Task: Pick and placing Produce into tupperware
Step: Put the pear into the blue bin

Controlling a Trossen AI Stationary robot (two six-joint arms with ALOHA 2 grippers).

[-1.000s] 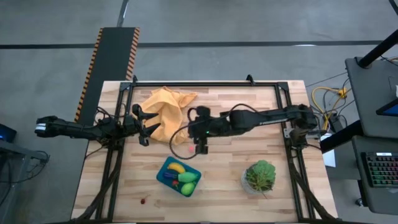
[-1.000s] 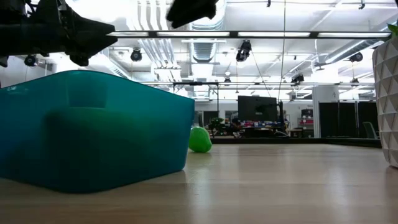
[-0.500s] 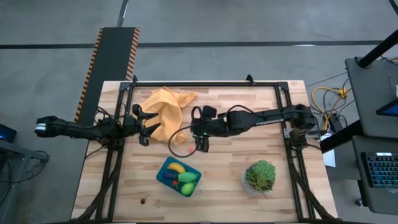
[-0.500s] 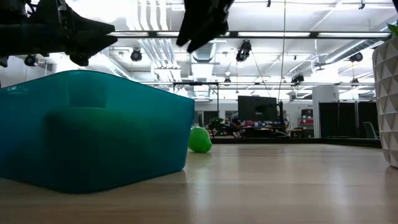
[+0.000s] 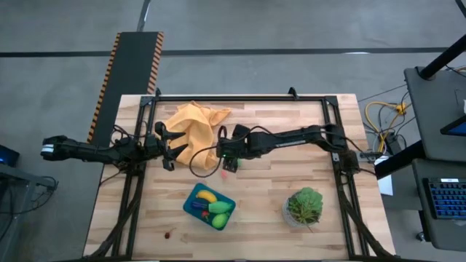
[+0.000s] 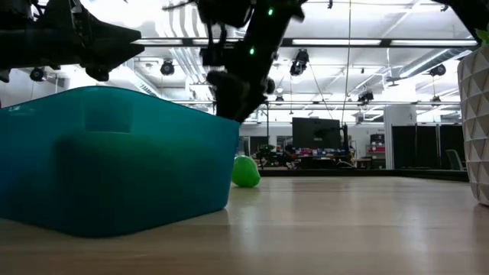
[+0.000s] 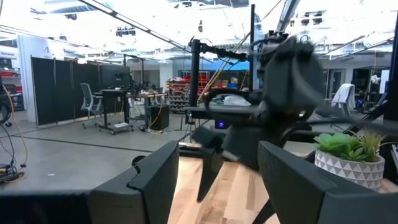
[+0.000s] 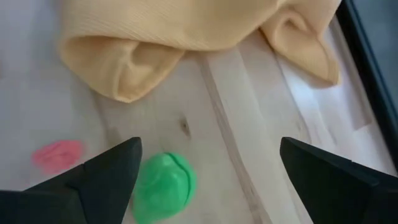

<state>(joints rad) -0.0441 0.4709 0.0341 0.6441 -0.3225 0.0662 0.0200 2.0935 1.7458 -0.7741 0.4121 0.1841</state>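
Near the table's middle, the right gripper (image 5: 228, 157) hovers with fingers spread above a green piece (image 8: 163, 185), likely to grab it. The tupperware (image 5: 192, 207) waits nearer, part-filled; the left gripper (image 5: 173, 151) idles at the left edge, fingers apart.

Bright overhead ceiling lights; silhouetted arms; blurred wrist views.

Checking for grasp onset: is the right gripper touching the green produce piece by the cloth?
Apart. The right wrist view shows the right gripper open, and its fingers are still above the green piece.
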